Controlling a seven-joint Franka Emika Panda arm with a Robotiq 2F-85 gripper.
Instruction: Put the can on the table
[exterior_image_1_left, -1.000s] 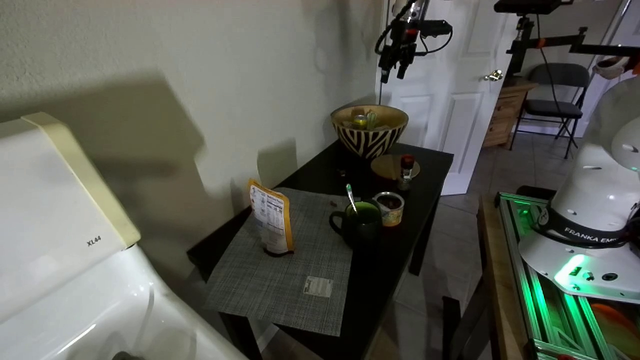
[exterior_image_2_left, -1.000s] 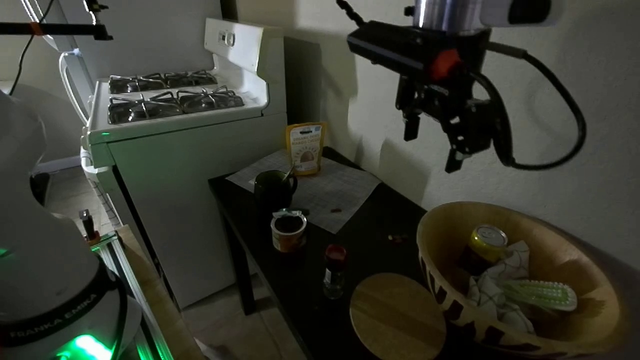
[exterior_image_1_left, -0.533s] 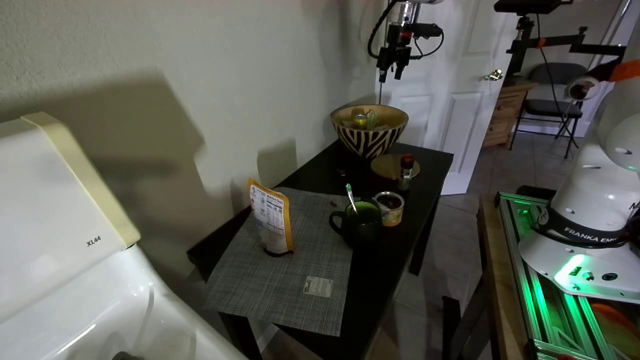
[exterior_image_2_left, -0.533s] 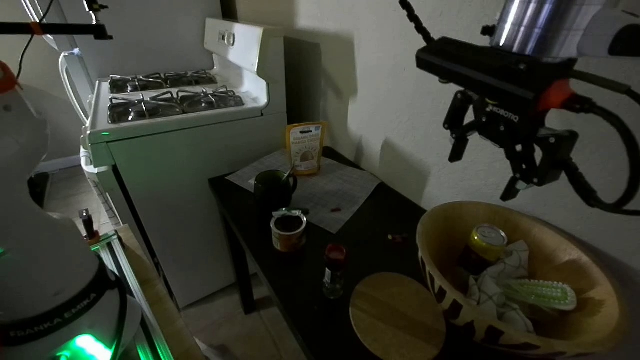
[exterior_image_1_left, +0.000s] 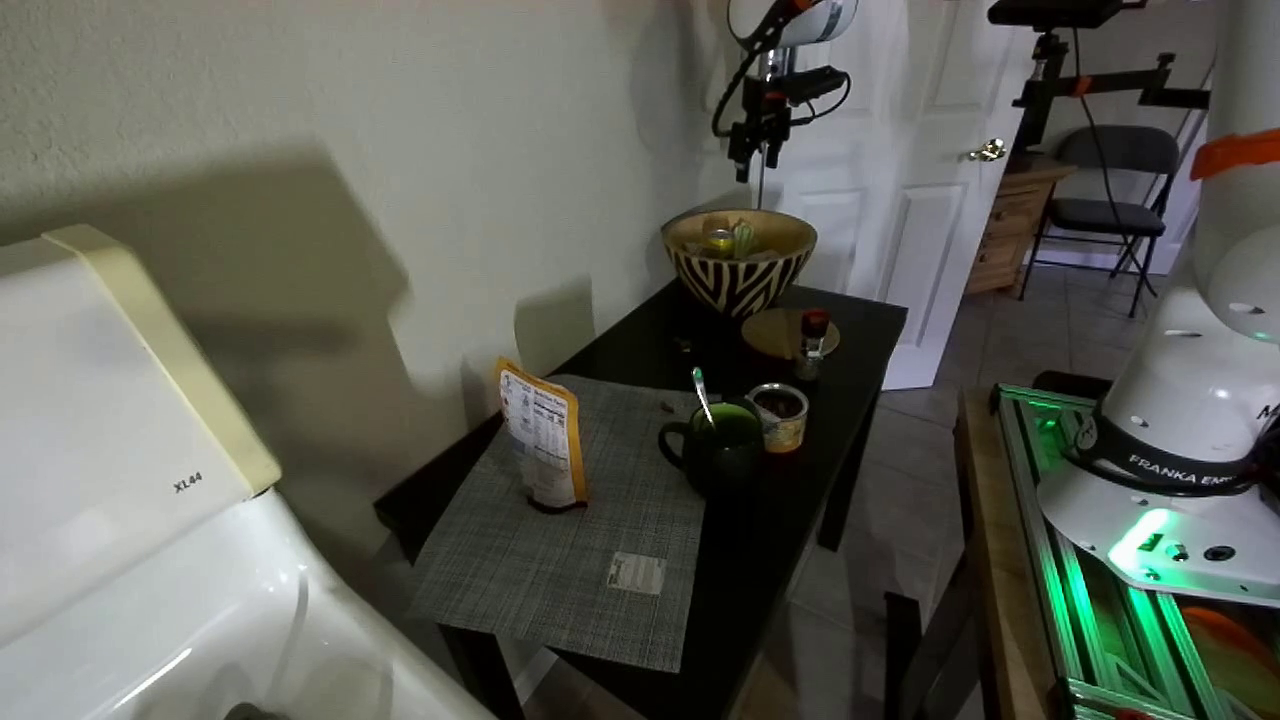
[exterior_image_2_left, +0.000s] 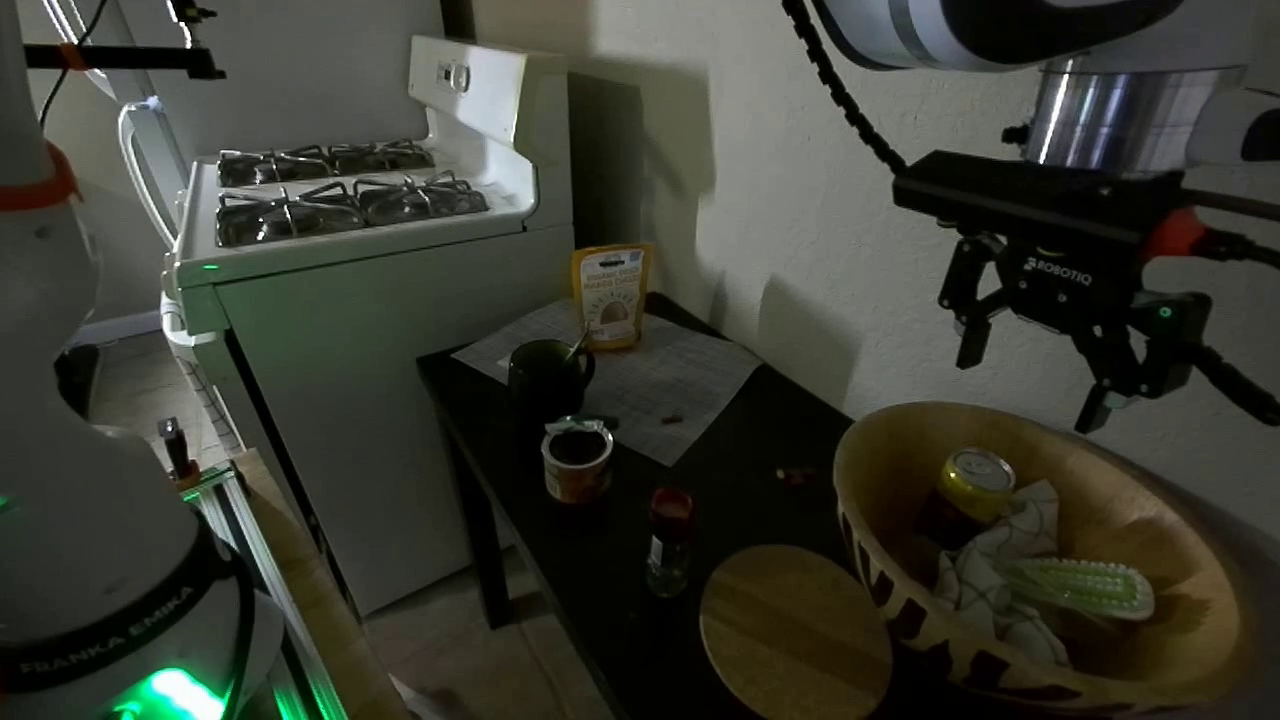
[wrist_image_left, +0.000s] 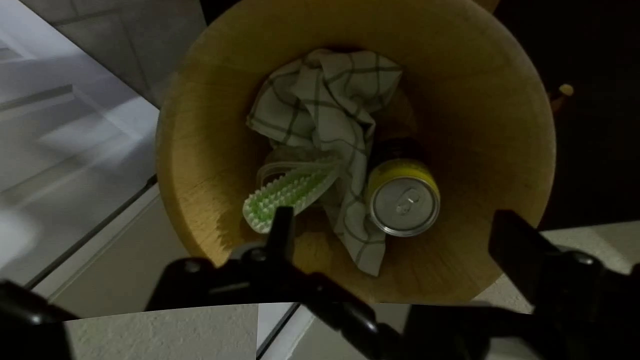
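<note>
can (wrist_image_left: 402, 192): inside the bowl (wrist_image_left: 485, 130), not yet on the table (exterior_image_2_left: 725, 500); it seems to lean, lid (wrist_image_left: 405, 206) end up, with the cloth (wrist_image_left: 325, 100) against one side.
gripper (exterior_image_2_left: 1033, 380): above the bowl, fingers well apart, holding nothing.
step: a reach for the can, i judge; grasp, lift and placing are left.
lid: in the wrist view it lies roughly midway across the gap between the fingers, farther down; centre over it, then match the lean before lowering.
cloth: one finger must slip between it and the can; pinched fabric would likely come along and might drag the green bristly thing (wrist_image_left: 290, 195).
bowl: its slope could meet the other finger if it goes deep, so stop with the pads just under the lid.
squeeze: firm but light, as thin metal may dent; how full it is does not show.
lift: straight up past the bowl's rim before any sideways move.
table: the dark stretch between the bowl and the mat (exterior_image_2_left: 690, 375), near the board (exterior_image_2_left: 795, 630), looks the best spot; small scraps (exterior_image_2_left: 797, 477) lie there, so set the base flat beside them.
release: let go only once the base stands steady.
</note>
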